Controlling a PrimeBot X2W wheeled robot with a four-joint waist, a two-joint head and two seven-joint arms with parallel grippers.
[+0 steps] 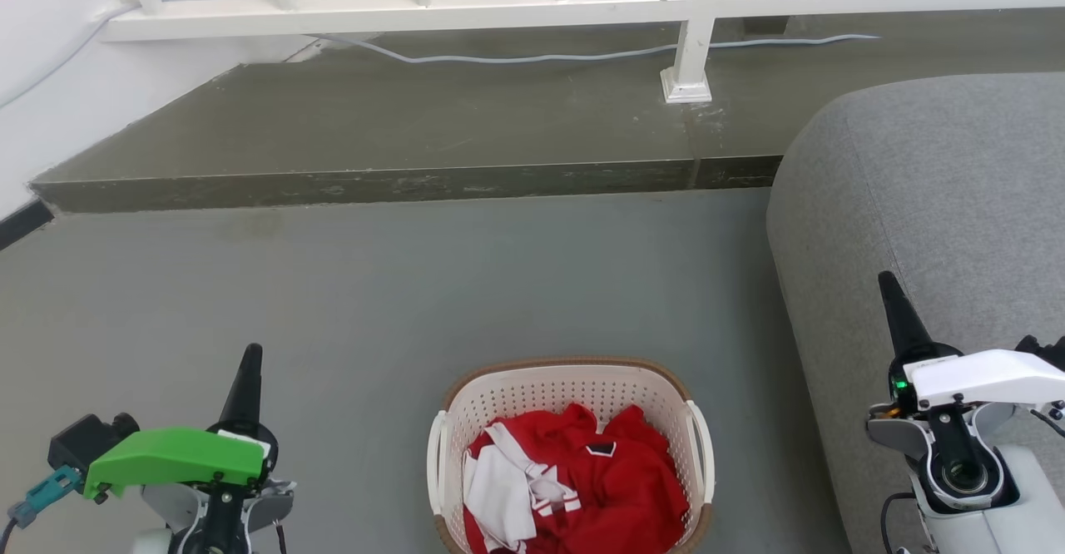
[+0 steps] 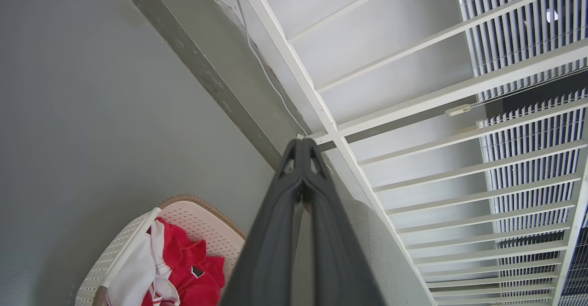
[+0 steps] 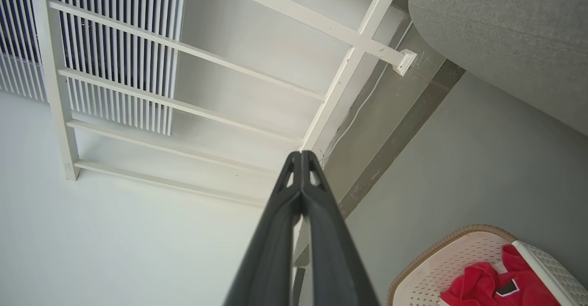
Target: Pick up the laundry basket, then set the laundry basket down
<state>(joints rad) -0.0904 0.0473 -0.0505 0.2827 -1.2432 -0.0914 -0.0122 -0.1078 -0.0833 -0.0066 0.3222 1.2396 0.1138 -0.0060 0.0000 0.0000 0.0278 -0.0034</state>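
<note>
Since the left gripper point(image 1: 250, 367) and right gripper point(image 1: 892, 300) are both pinched shut on nothing, the basket point(image 1: 566, 392) just sits on the floor point(image 1: 374, 288), bottom centre of head view, between them, a side handle point(image 1: 436, 454) facing each, roughly equally near.

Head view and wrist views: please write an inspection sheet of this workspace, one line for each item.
Surface: grey floor, flat.
Job's things: laundry basket upright on the floor, red and white clothes inside; nothing touches its handles.
Clutter: nothing seen.
Grippers: left gripper shut, empty, left of the laundry basket; right gripper shut, empty, right of it, seen against the sofa.
Cables: grey cable lying on the raised step.
Surroundings: grey sofa at right, white railing behind, white wall at left.
</note>
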